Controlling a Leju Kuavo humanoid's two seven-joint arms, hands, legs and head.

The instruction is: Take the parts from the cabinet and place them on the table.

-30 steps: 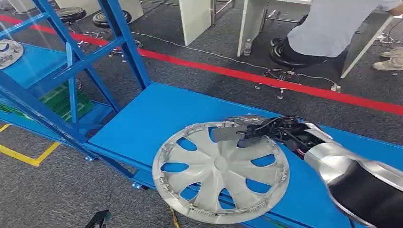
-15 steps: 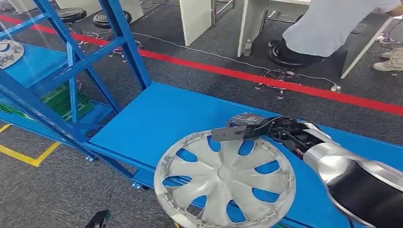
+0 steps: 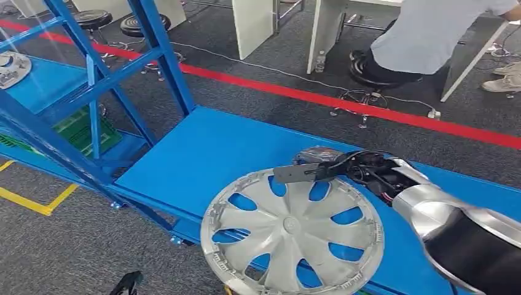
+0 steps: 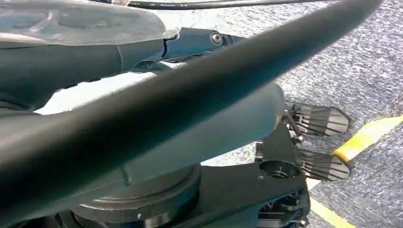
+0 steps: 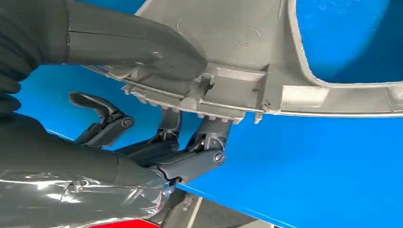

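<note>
Head view: silver wheel cover (image 3: 293, 228) sits low centre of the frame, over the near edge of the blue table (image 3: 203, 153), its lower rim running past the table edge and out of the bottom of the picture. Whether it lies flat on the surface or is lifted off it, cannot tell.

Right hand (image 3: 319, 167) comes in from the lower right on a silver arm and meets the cover at its upper rim, right of centre. Right wrist view: thick grey thumb (image 5: 138, 45) presses on one face of the rim, darker fingers (image 5: 195, 159) curl up against the other face. Hand closed on the rim, gripping the wheel cover (image 5: 228, 57); blue table (image 5: 342, 166) behind.

Left hand: the left wrist view is blurred, taken up by dark parts; its finger pads show at right, open and holding nothing.

Blue cabinet frame (image 3: 92, 80) stands at upper left. A person (image 3: 430, 37) sits at upper right, beyond a red floor line (image 3: 276, 91).
</note>
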